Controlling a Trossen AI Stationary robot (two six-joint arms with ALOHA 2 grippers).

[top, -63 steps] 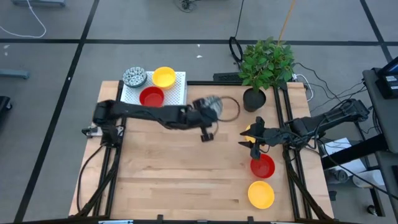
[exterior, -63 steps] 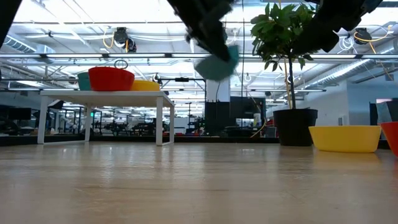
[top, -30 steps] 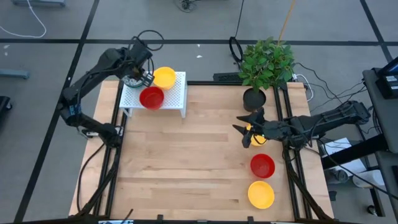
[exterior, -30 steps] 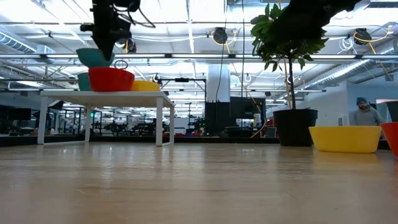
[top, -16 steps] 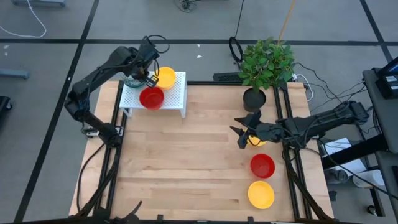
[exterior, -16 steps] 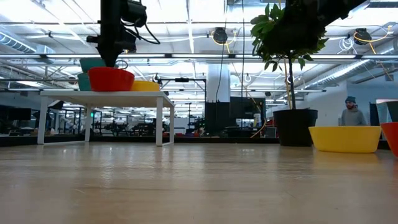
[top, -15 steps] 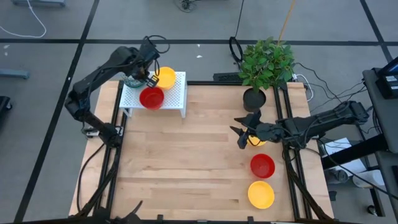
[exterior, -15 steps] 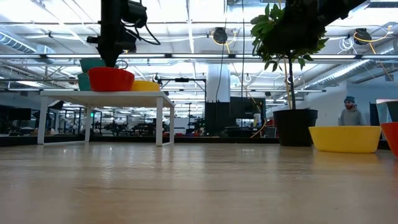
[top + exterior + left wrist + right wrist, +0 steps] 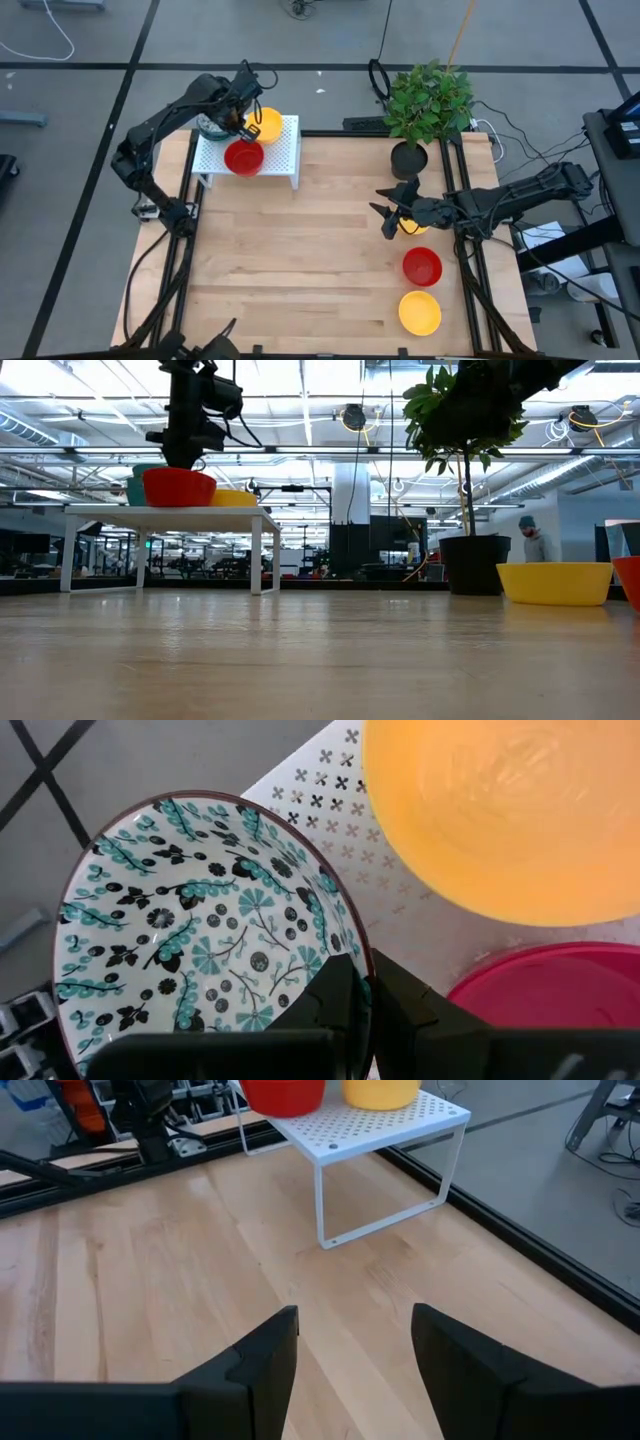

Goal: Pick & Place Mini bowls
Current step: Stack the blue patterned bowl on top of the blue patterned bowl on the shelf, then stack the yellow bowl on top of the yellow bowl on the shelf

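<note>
- The left gripper (image 9: 362, 982) is over the far left corner of the white rack (image 9: 283, 150). Its jaws pinch the rim of the patterned bowl (image 9: 200, 935), one finger inside and one outside.
- This patterned bowl seems to rest on the rack, or on another bowl of the same kind, but I cannot tell which. It is just beside the yellow bowl on the rack (image 9: 265, 123) and the red bowl on the rack (image 9: 243, 157).
- So three bowls are on the rack, and I judge that the placing of the third is nearly done; the release is not yet made.
- On the tabletop (image 9: 300, 270) three bowls are left near the right edge: a red bowl (image 9: 422, 266), a yellow bowl (image 9: 420, 312), and a second yellow bowl (image 9: 416, 228), mostly hidden under the right arm.
- The right gripper (image 9: 355, 1350) hovers over the tabletop near the plant pot (image 9: 408, 158), with jaws spread and nothing between them.
</note>
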